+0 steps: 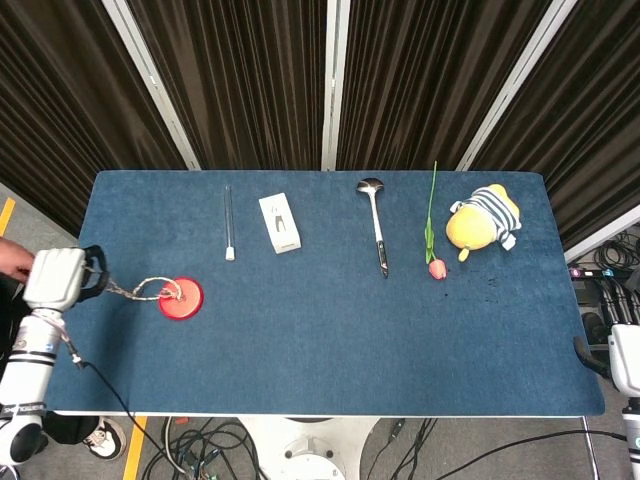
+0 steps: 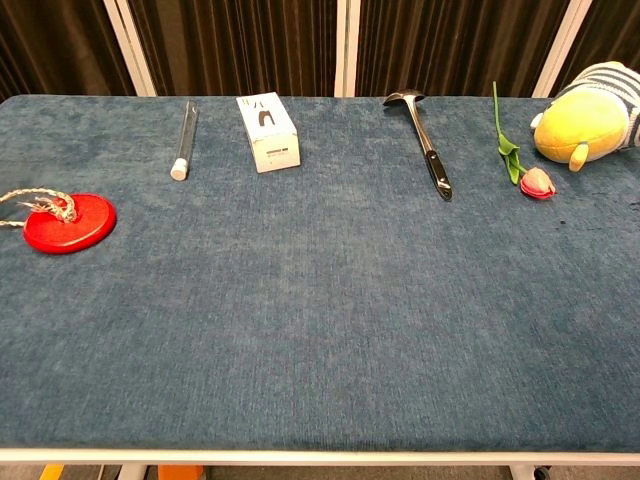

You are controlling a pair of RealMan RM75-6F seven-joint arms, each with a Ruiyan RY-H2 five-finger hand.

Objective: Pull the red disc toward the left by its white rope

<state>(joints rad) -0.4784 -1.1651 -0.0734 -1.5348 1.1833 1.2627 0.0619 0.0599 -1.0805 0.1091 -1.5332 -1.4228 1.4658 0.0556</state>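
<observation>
Red disc (image 1: 181, 298) at the table's left end, its white rope (image 1: 138, 289) in our left hand (image 1: 58, 278).

We see the disc lying flat on the blue table (image 1: 330, 340) near the left edge, with the rope running slack from its top out to our left hand, which sits just off the table edge with fingers wrapped around the rope's end. Further back lie a glass tube (image 1: 229, 223), a small white box (image 1: 280, 222) and a ladle (image 1: 377, 235); a tulip (image 1: 432, 240) and a plush toy (image 1: 484, 218) lie at the far right. Our right hand shows at the table's right edge, wide open and empty.
</observation>
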